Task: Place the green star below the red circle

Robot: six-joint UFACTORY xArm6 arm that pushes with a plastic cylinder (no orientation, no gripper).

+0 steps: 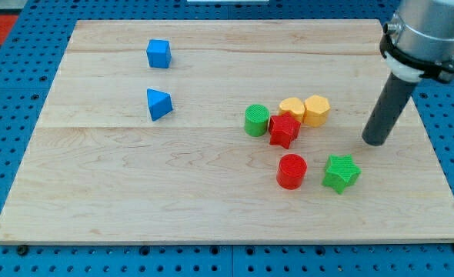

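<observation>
The green star (341,172) lies on the wooden board at the lower right. The red circle (292,171) stands just to its left, a small gap between them. My tip (375,141) rests on the board above and to the right of the green star, apart from it. The dark rod rises from the tip toward the view's top right.
A cluster sits above the red circle: a green circle (256,120), a red star (284,130), a yellow heart (292,107) and a yellow hexagon (317,109). A blue cube (158,53) and a blue triangle (158,103) lie at the upper left. The board's right edge (435,146) is near the tip.
</observation>
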